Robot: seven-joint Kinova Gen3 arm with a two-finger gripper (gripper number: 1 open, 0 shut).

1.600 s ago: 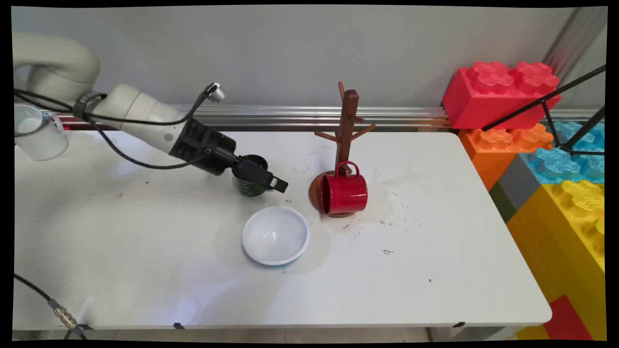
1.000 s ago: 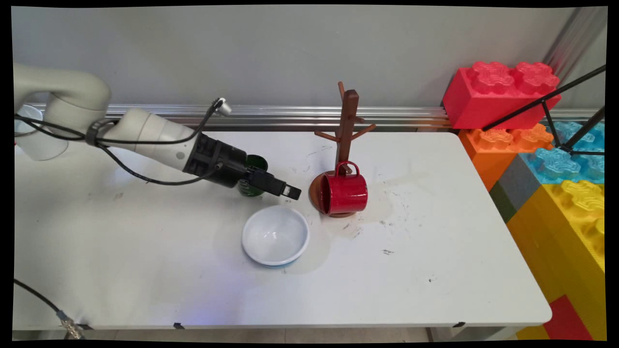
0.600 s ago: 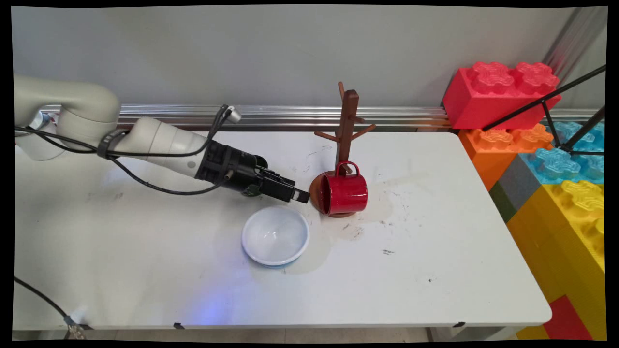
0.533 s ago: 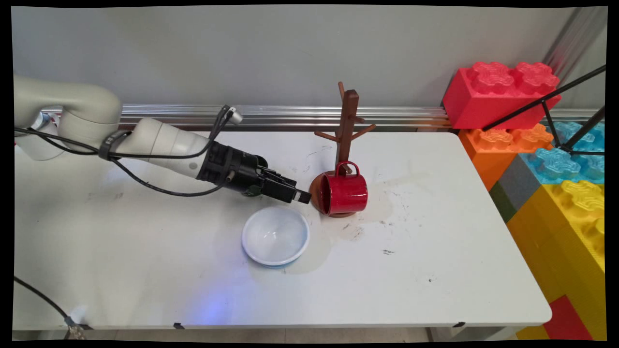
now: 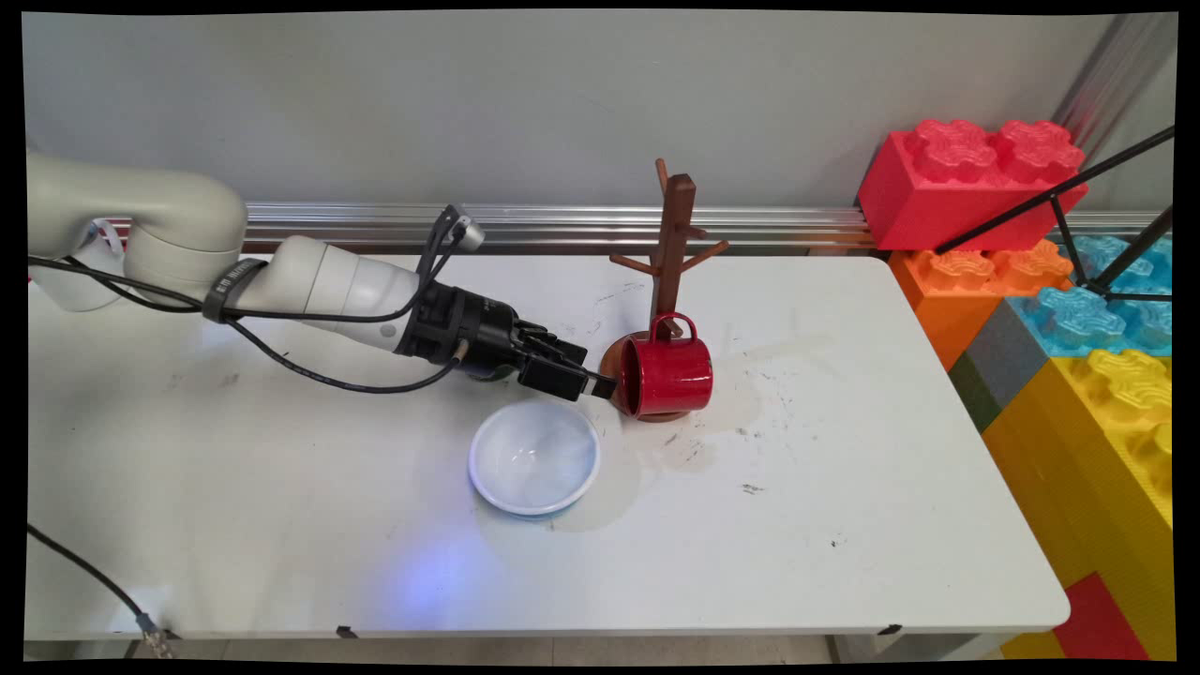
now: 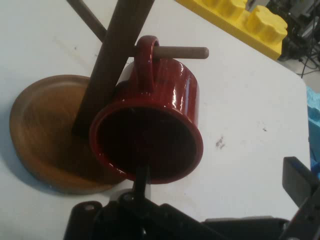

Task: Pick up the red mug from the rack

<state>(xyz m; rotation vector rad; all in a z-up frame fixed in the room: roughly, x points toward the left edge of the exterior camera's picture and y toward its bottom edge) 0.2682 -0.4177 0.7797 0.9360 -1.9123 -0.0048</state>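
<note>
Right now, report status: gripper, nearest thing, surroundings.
Black two-finger gripper open at the mouth of the red enamel mug, one finger just outside. Mug hangs by its handle on the brown wooden mug tree. White bowl just below.

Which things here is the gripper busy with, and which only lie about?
In use: gripper, open, one finger just outside the red mug's mouth; red mug, hanging by its handle on a peg of the wooden mug tree.
Lying about: white bowl; big toy bricks.

one red mug (image 5: 667,375); one wooden mug tree (image 5: 673,246); one white bowl (image 5: 534,457); perhaps one green cup (image 5: 494,374), mostly hidden
</note>
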